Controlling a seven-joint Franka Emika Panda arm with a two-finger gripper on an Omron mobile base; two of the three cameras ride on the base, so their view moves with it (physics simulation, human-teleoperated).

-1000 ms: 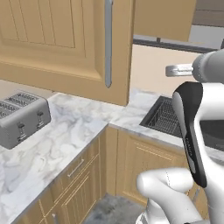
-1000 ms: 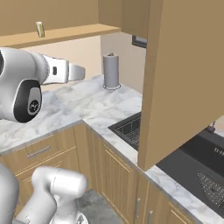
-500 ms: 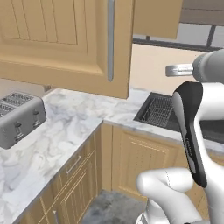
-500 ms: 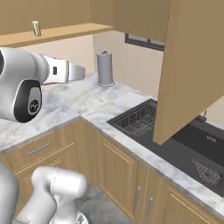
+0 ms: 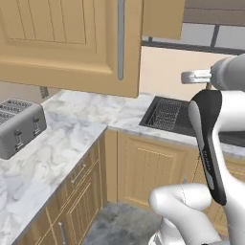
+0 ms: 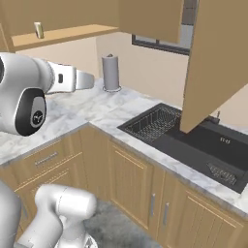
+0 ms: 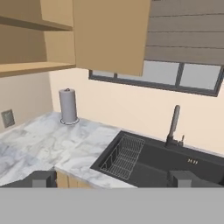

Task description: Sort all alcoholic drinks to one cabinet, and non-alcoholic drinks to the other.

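The gripper [image 7: 112, 178] is held wide apart and empty, raised above the marble desk [image 7: 48, 140] and aimed toward the dark sink [image 7: 175, 164]. A wire rack [image 7: 124, 157] is seen inside the sink, at its end nearer the grey paper-towel roll [image 7: 68, 106]. An open wall cabinet [image 6: 72, 33] hangs above the roll, and a small pale item [image 6: 38, 29], too small to identify, is seen on its shelf. A toaster [image 5: 19, 127] is placed well away from the sink.

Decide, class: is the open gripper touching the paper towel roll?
Apart. In the hand view the gripper hangs in the air with the roll standing far beyond its fingertips across the bare counter.
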